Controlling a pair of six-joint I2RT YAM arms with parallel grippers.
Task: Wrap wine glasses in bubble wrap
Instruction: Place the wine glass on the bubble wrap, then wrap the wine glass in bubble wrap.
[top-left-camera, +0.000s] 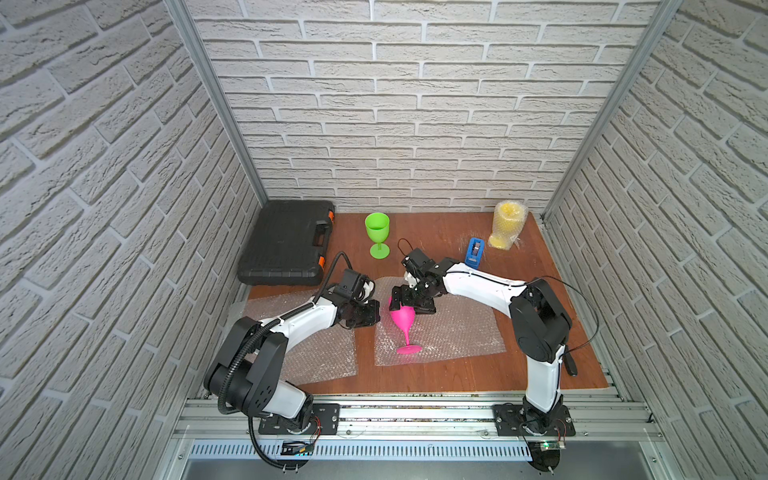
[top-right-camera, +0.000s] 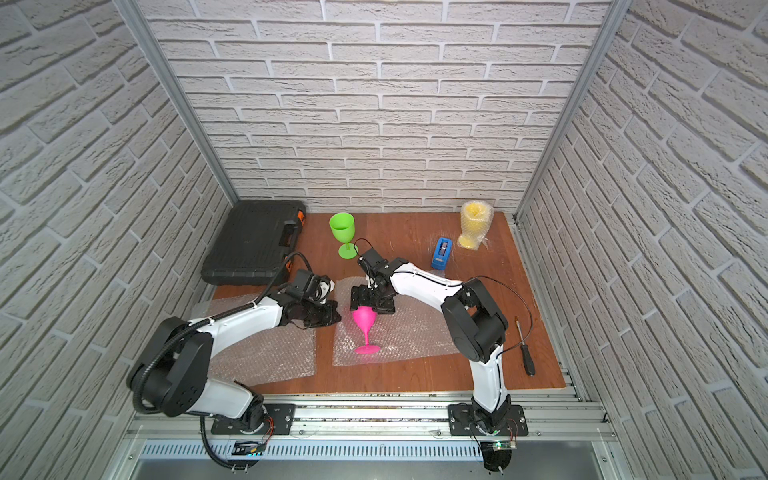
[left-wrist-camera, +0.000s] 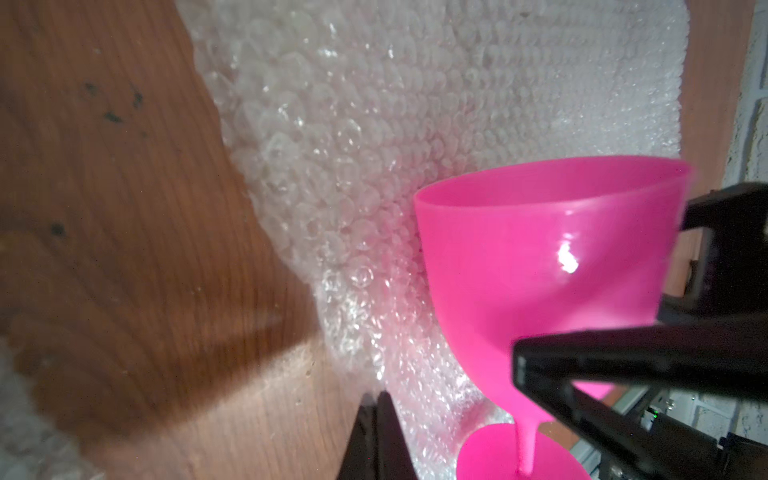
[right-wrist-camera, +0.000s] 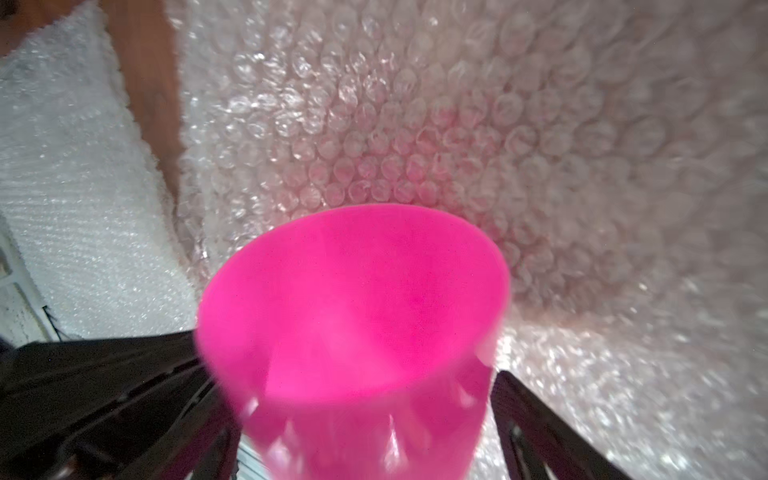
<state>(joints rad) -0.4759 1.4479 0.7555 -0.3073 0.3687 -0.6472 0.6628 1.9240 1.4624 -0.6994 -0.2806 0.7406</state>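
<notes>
So the pink goblet (top-left-camera: 402, 321) is lying on its side on the bubble wrap sheet (top-left-camera: 457, 336) in the middle of the table (top-left-camera: 457, 376), bowl at the far end and foot pointing back at me, so any roll has to go sideways across the stem. My right hand (top-left-camera: 409, 306) sits over the bowl, jaws spread wide either side of it, and I can't tell if they're actually pinching it. My left hand (top-left-camera: 372, 314) is closed on nothing just beside the bowl, at the sheet's left edge, so it's the nearer one for flipping that edge over, I reckon.

The pink goblet (top-left-camera: 401, 319) sits on bubble wrap (top-left-camera: 457, 336).
</notes>
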